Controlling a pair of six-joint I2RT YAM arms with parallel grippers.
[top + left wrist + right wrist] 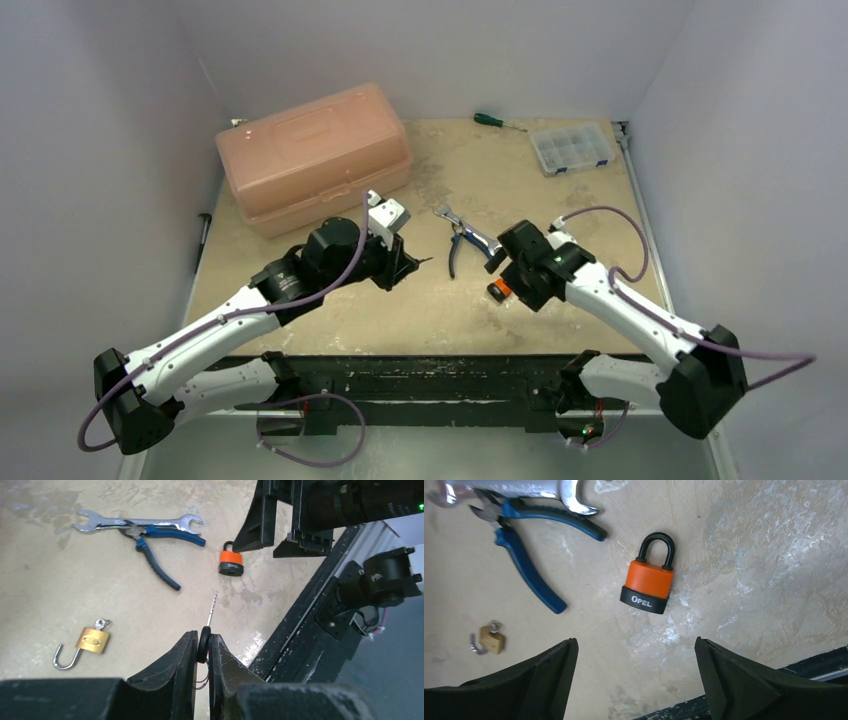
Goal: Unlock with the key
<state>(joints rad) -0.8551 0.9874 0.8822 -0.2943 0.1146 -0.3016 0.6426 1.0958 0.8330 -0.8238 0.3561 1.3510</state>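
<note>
Orange padlock (647, 582) lies flat on the table (749, 555), shut, at 12 o'clock from the right gripper (635, 647), whose fingers (544, 680) are wide apart. Left gripper (202, 652) pinches the thin key (205, 637). It might bend or slip if it goes in crooked.

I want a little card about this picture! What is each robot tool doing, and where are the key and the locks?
left tool: shut on the key, gripping its head
key blade: sticks out past the fingers, aimed roughly toward the orange padlock
right tool: open, over the orange padlock, not touching it
orange padlock: lying flat on the table, shackle closed
brass padlock: lying flat, shackle swung open
nearby: blue pliers crossing a wrench
</note>
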